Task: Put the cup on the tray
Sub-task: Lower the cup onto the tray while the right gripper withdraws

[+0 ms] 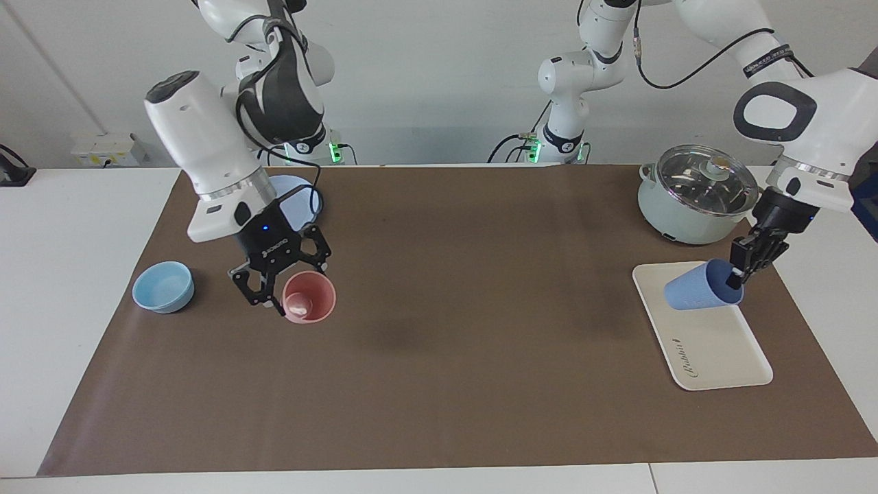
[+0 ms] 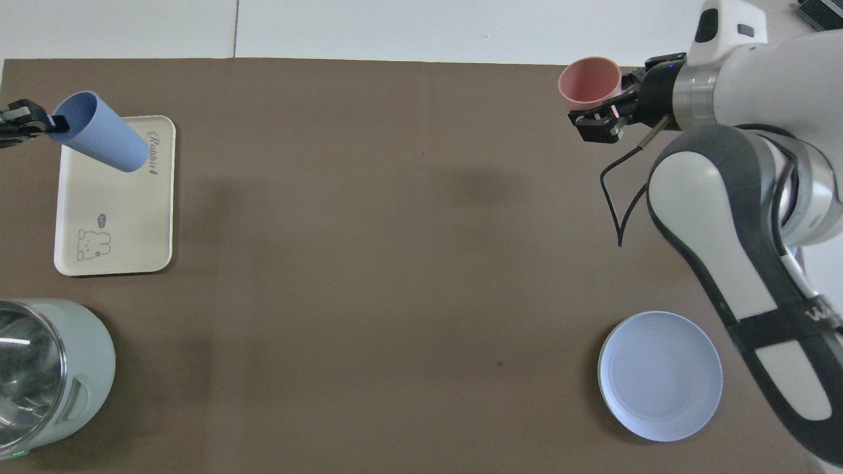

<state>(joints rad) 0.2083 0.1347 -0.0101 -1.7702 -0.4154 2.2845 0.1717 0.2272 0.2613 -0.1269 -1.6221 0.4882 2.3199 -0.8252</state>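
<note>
Brown mat, left end effector (image 1: pixel 735 277) gripping cup (image 1: pixel 701 289) over tray (image 1: pixel 713 346), bear visible from overhead.

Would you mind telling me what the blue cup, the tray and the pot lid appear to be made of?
The cup, held tilted over the tray by the left hand, looks like matte plastic with fine vertical ribs. The tray seems smooth cream plastic or melamine, with a printed bear. The pot lid looks like clear glass: it is see-through and glints.

The white tabletop (image 1: pixel 89 329) carries a brown mat (image 1: pixel 439 384). On the mat lie a tray (image 1: pixel 713 357) and, nearer the robots, a lidded pot (image 1: pixel 693 199) at the left arm's end; a plate (image 2: pixel 658 375) and a bowl (image 1: pixel 163 287) sit at the right arm's end.
</note>
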